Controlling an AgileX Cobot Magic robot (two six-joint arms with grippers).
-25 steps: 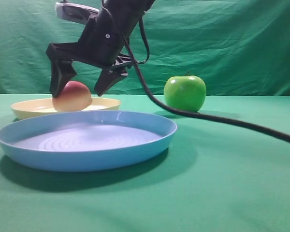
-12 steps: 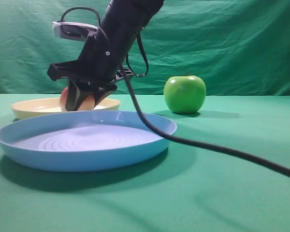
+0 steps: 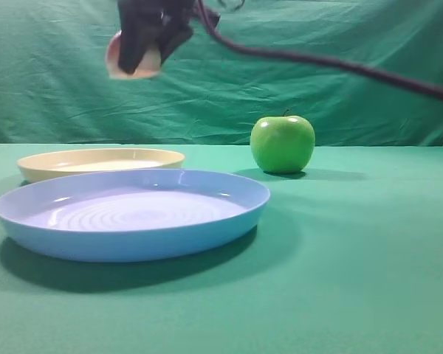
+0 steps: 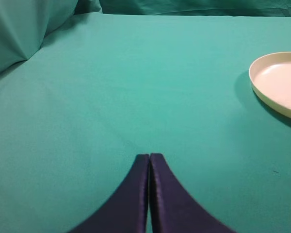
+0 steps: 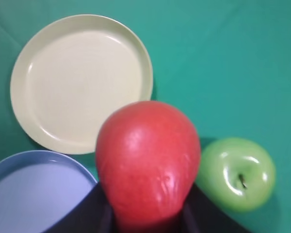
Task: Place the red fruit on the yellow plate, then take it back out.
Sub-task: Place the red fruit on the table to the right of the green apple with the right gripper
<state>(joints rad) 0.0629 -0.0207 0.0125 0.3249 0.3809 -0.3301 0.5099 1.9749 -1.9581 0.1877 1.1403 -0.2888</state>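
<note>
Half a second back my right gripper [image 3: 149,46] sat low over the yellow plate [image 3: 96,164] with the red fruit [image 3: 133,60] in its jaws; now it is high above the bench [image 3: 354,258], near the top of the exterior view, jaws clamped on the fruit. Plate left bare — wrist view confirms nothing in it, the fruit filling the foreground above the plate's near edge, blue plate [image 5: 34,194] and green apple [image 5: 237,174] below to either side. I judge the placing half done and the taking-out under way — fruit lifted clear of the plate, not yet set down anywhere. Next call, as I read it: carry it aside to open bench and lower it. My left gripper [image 4: 149,160] idles over bare cloth beside the plate, jaws pressed together, holding nothing.
</note>
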